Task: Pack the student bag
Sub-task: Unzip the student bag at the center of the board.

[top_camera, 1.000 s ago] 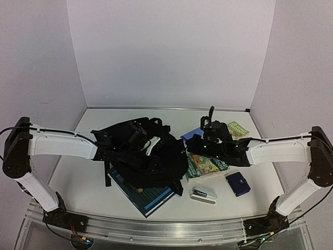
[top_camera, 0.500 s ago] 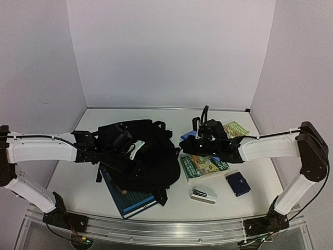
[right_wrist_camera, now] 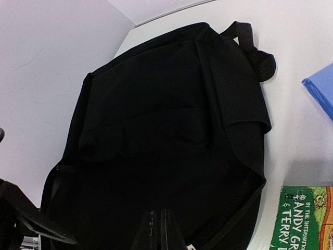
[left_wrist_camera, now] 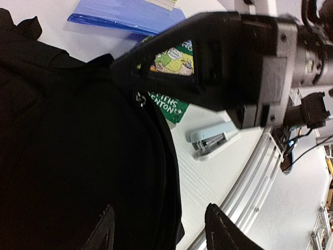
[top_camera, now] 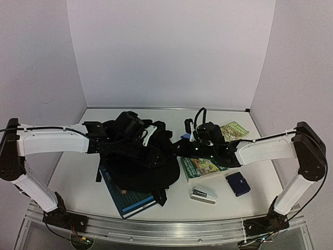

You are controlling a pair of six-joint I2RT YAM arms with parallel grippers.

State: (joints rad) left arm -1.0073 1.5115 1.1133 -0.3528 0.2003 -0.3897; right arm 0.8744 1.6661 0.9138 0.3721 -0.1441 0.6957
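Note:
The student bag (top_camera: 138, 166) is a black backpack lying flat at the table's middle left, and it fills the right wrist view (right_wrist_camera: 156, 130). My left gripper (top_camera: 155, 151) hovers over the bag's right part. In its own view it (left_wrist_camera: 161, 229) is open, one finger over the bag (left_wrist_camera: 78, 156) and one over bare table, holding nothing. My right gripper (top_camera: 178, 150) reaches in from the right to the bag's right edge. Its fingers (right_wrist_camera: 157, 224) are shut, tips against the black fabric, and a thin fold of it is most likely pinched between them.
A teal book (top_camera: 132, 197) sticks out from under the bag's front. Right of the bag lie a green book (top_camera: 205, 165), a blue folder (top_camera: 184, 136), a second green booklet (top_camera: 234, 129), a stapler (top_camera: 204, 194) and a navy case (top_camera: 238, 183).
My left gripper has opened and risen over the bag. The bag slid a little left a moment ago. My right gripper followed left to the bag's edge, still shut.

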